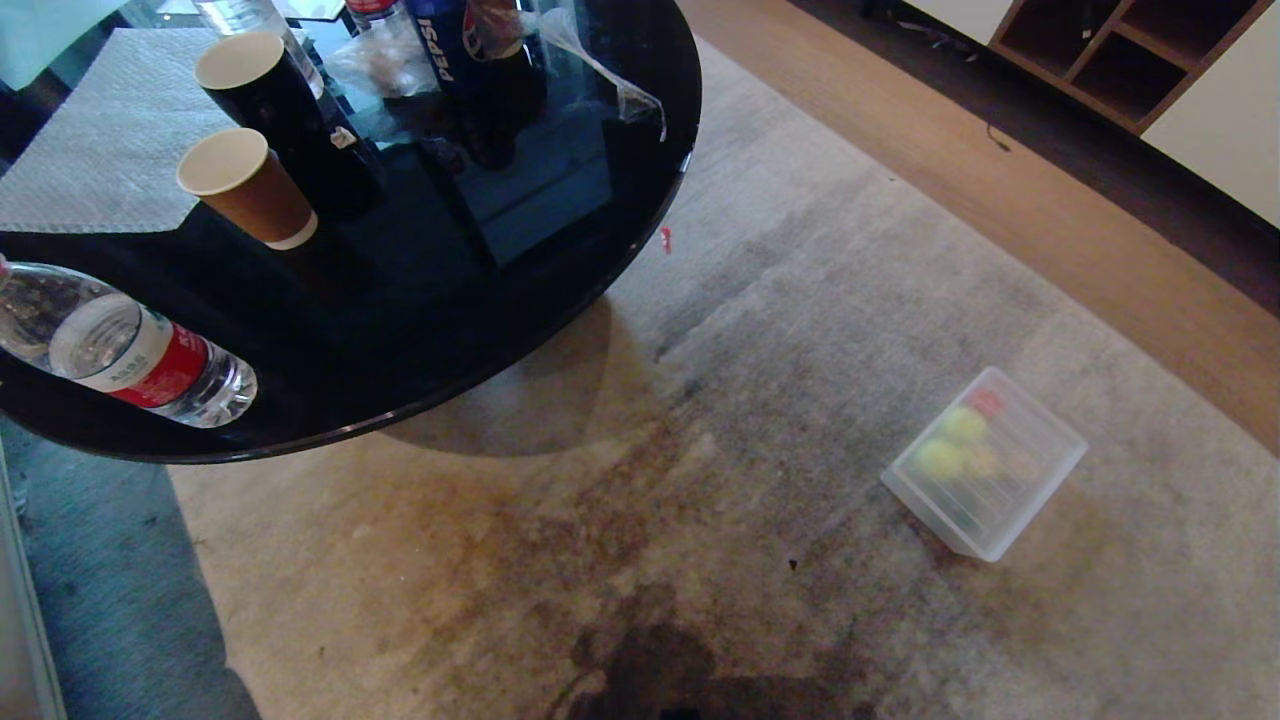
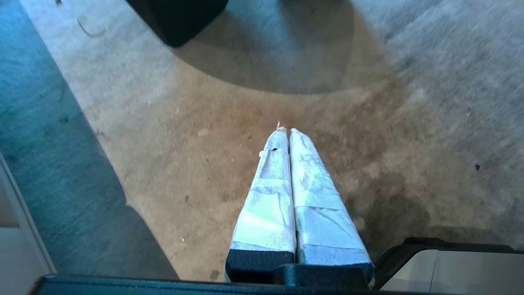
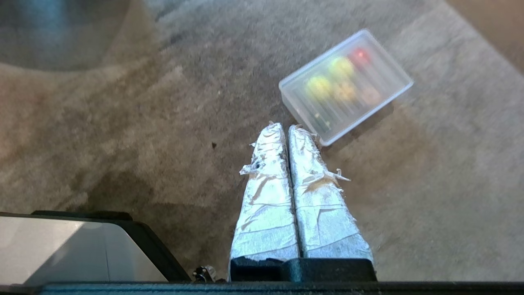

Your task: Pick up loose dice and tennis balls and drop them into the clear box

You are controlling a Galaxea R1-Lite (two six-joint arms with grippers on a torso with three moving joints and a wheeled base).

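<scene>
On the stained grey rug (image 1: 800, 330), to the robot's right and well apart from the round black glass table (image 1: 560, 330), sits the clear box (image 1: 985, 463). Its ribbed translucent lid (image 3: 360, 84) appears to lie over it. Through the plastic show two yellow-green tennis balls (image 3: 319, 87), a small red piece (image 3: 360, 55) and one or two paler shapes too blurred to name; the dice cannot be told apart. No loose ball or die shows on the rug in any view.

Neither arm appears in the head view. The left gripper (image 2: 286, 130) hangs over bare rug, its foil-wrapped fingers pressed together and empty. The right gripper (image 3: 284, 126) hangs just beside a corner of the box, fingers likewise closed on nothing.

Judging from this, collecting looks finished, or the remaining items lie out of sight. The sensible step is to scan the floor, including under the table, before reaching, and to spread the fingers only once a target is found.

On the table stand two paper cups (image 1: 245, 185) and several bottles (image 1: 130, 350).
</scene>
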